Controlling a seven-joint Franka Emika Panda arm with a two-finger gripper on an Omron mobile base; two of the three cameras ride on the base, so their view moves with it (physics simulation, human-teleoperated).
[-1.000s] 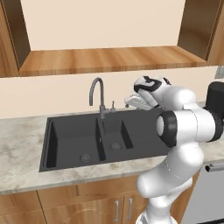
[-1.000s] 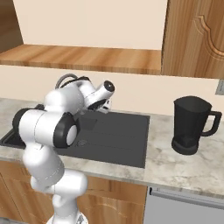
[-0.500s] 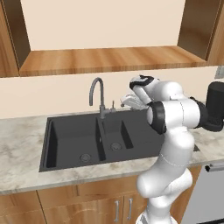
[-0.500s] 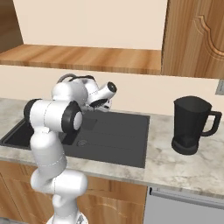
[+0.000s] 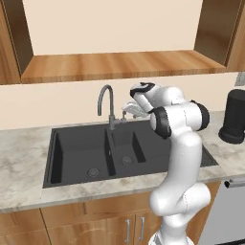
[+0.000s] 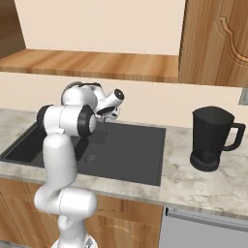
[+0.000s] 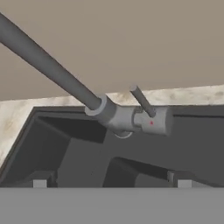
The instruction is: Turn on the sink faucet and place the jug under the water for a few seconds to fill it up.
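Elbow swung upright, open fingers (image 7: 39,183) apparently near faucet (image 5: 108,106) lever (image 7: 141,100)

The wide matte black double-basin sink (image 5: 76,143) is sitting in the pale speckled stone counter (image 5: 21,143), its large bowl lying left of the small one. The slim grey metal gooseneck faucet (image 5: 109,107) is standing at the sink's far edge, between the bowls. The tall matte black jug (image 6: 211,138) is standing on the counter well right of the sink.
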